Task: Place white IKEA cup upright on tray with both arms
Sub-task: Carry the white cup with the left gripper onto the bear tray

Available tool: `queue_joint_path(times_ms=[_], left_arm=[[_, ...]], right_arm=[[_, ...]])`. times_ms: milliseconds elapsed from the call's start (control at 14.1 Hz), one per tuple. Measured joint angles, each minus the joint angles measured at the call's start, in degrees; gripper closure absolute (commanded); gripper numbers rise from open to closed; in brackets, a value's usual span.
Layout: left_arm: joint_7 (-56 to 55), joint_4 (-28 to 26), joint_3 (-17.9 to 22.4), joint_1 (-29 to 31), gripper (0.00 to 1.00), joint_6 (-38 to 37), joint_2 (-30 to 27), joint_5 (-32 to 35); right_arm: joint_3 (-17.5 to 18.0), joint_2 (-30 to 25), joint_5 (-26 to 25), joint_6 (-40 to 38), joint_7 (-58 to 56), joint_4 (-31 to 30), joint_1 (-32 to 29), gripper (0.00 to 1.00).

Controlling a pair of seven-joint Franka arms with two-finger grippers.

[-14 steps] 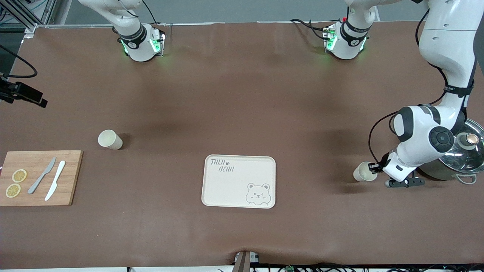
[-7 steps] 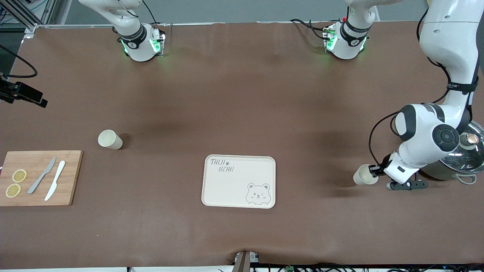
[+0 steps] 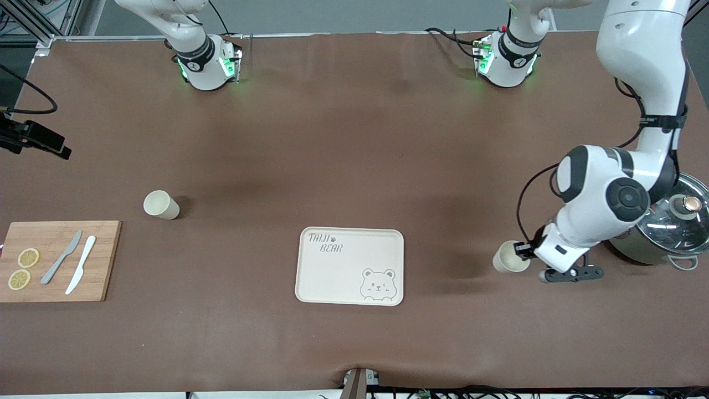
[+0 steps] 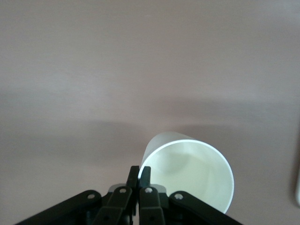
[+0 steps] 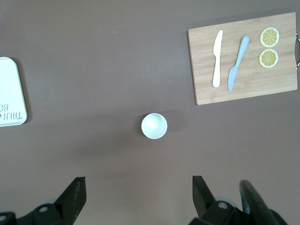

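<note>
Two cups are in play: the left gripper (image 3: 519, 250), pinched on the rim of one cup (image 3: 507, 258), has carried it closer to the tray (image 3: 332, 277) than a second ago, so delivery is underway. Toward the right arm's end from the tray, the other cup (image 3: 160, 204) stands untouched beneath the spread-open, waiting right gripper (image 5: 138, 199).

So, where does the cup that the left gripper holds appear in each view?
Front view: held cup in the left gripper, jaws shut on its rim, over the table between tray and pot.
Left wrist view: held cup, large, at the jaws, mouth toward the camera.
Right wrist view: not in it; the right gripper, jaws open, hangs over the other cup.
Shared landmark: the tray, in the front and right wrist views.
</note>
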Motion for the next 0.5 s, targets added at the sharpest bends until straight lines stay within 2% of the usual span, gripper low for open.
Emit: queue_joint_path(times_ms=[283,496], left_arm=[[-11.43,1.95,-0.11,-6.71,1.00,-0.03,0.88,0.00],[-22.02,5.26,-0.14,-12.15,1.00,-0.20,4.18,0.00]], right_arm=[[-0.02,0.25,0.00,0.23,0.00,-0.02,-0.05,0.00],[-0.15,2.34,0.01,3.72,0.00,-0.09,-0.21,0.00]])
